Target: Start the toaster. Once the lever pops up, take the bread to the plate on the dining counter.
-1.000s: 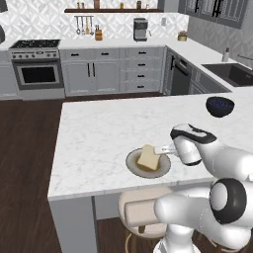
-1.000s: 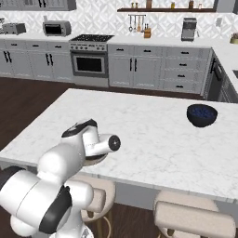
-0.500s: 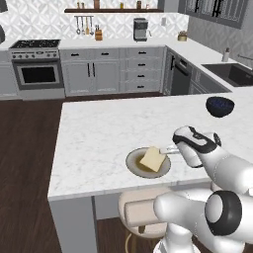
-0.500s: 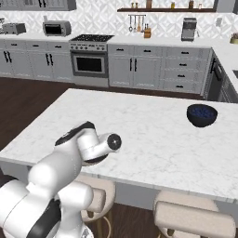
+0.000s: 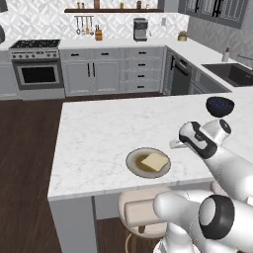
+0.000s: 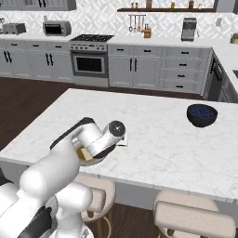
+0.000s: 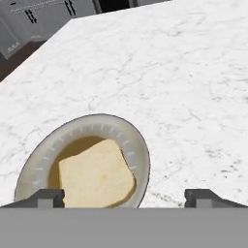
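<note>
Bread (image 5: pixel 154 161): laid flat on the plate (image 5: pixel 132 160) (near tabletop (image 5: pixel 99 133) edge). Claw (image 7: pixel 124 197): held beside the plate, spread wide, gripping nothing.

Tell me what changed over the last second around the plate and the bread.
The gripper let go of the bread and drew back to the right, away from the plate; its jaws now stand wide open and empty. The bread went from propped up under the fingers to lying flat in the plate. The plate, the dark blue bowl and the dining counter stayed as they were.
</note>
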